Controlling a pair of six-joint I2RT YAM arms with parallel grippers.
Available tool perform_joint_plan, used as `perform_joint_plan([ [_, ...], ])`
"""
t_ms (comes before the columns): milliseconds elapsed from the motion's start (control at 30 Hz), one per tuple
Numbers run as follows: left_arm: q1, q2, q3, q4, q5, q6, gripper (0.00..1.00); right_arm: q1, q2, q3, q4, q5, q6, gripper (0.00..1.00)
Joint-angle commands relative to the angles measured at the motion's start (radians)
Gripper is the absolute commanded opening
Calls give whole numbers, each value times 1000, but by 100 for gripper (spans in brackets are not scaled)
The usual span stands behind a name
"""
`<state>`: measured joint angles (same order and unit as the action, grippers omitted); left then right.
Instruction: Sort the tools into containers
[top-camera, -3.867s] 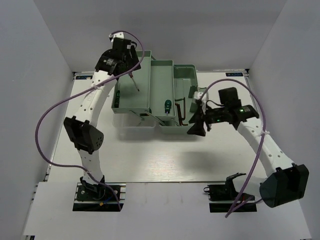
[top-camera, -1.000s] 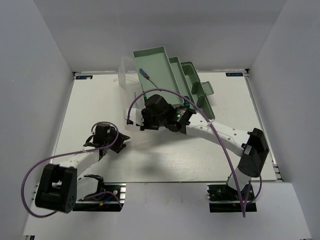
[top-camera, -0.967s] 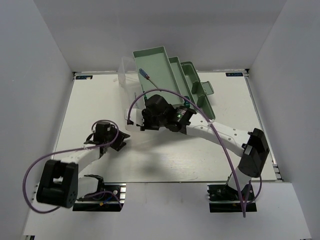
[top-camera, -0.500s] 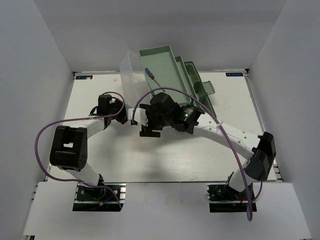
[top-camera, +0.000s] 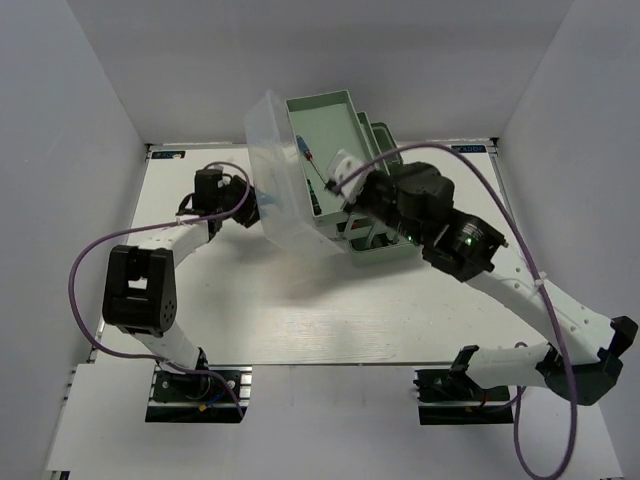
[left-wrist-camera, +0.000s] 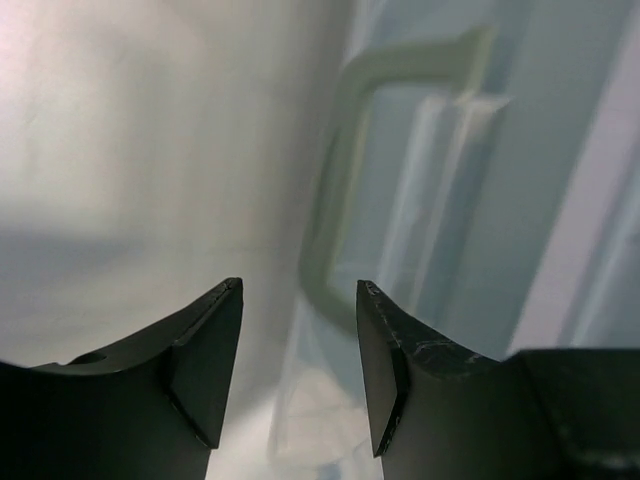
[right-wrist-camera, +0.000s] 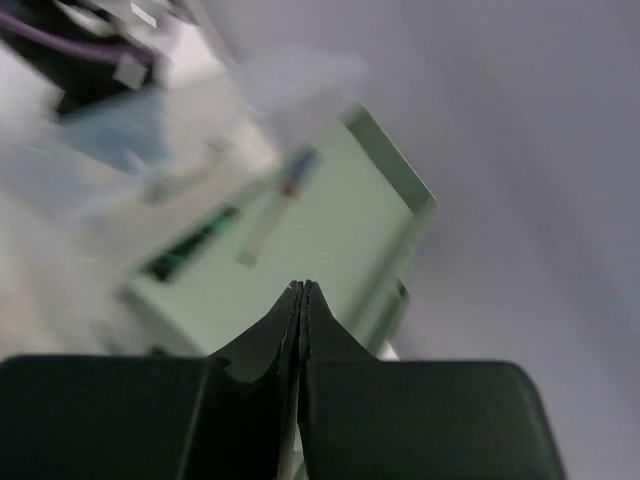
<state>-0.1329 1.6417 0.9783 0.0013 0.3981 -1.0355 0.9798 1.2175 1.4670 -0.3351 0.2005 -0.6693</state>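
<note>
The mint-green toolbox trays (top-camera: 335, 125) stand fanned out at the back, with the translucent lid (top-camera: 280, 185) tilted up at their left. A thin pen-like screwdriver (top-camera: 305, 150) lies in the top tray (right-wrist-camera: 340, 240), where it shows blurred (right-wrist-camera: 285, 190). A dark green tool (right-wrist-camera: 190, 245) lies near it. My left gripper (top-camera: 252, 206) is open beside the lid. The lid's pale handle (left-wrist-camera: 335, 200) reaches down between the jaws (left-wrist-camera: 298, 290), close to the right finger. My right gripper (top-camera: 340, 172) hovers over the trays, shut (right-wrist-camera: 302, 288) and holding nothing.
White table (top-camera: 420, 310) spreads in front of the toolbox, with grey walls on three sides. My right arm (top-camera: 480, 255) crosses from the right base up over the box. Purple cables (top-camera: 100, 250) loop off both arms.
My right gripper has left the lid's front and risen over the trays. The lid has shifted a little right. My left gripper has edged right toward the lid's handle.
</note>
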Motion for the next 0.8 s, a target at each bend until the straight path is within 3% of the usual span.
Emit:
perform_joint_plan([
  [0,-20,4,219,-33,38,66,59,-181,45,-40,82,362,66,0],
  [200,-51,134,466,-90,128,66,59,-499,183,39,-158,350,344,0],
  [233,-62,157,546,-99,143,66,59,-586,200,64,-191,283,396,0],
  [333,-92,275,714,-164,202,66,59,-688,264,82,-274,176,454,0],
  [500,-149,486,972,-187,379,40,59,-789,382,98,-381,-30,499,0],
  [600,-178,582,1081,-241,400,40,58,-837,438,107,-418,-192,528,0],
  [767,-191,505,1033,-179,348,40,58,-878,505,98,-409,-271,514,0],
])
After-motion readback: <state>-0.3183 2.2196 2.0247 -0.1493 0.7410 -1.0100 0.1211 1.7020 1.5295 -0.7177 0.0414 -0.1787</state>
